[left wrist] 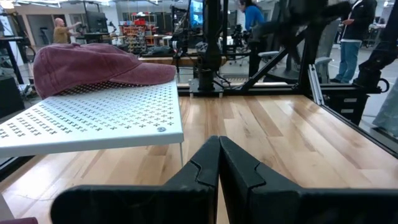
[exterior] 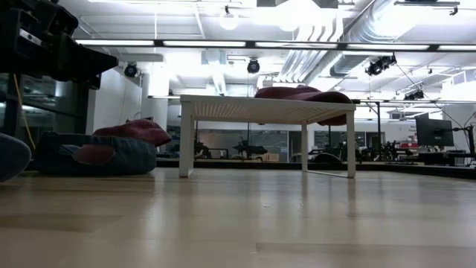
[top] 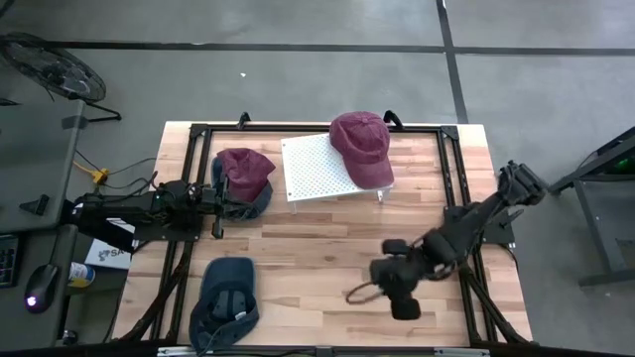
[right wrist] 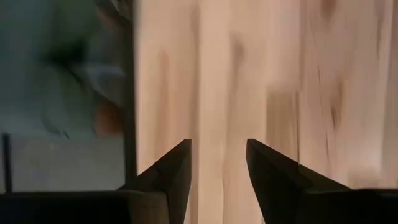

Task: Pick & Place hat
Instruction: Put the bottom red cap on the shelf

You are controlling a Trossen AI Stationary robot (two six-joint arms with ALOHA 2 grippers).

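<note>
At the upper centre of the high view we see a maroon cap [top: 362, 147] lying on the white perforated stand [top: 313, 169]. Left of it a second maroon cap [top: 244, 171] sits on a blue one; a dark blue cap [top: 224, 302] lies lower left on the wooden surface [top: 317, 248]. Our left gripper [left wrist: 217, 163] is pressed together beside that pile; the right gripper [right wrist: 217, 163] hangs apart, empty, over bare wood. Writing on the white box beside the table is partly readable: "SA".

One hat [top: 361, 145] on the stand [top: 316, 171], two stacked hats [top: 243, 181] left of it
</note>
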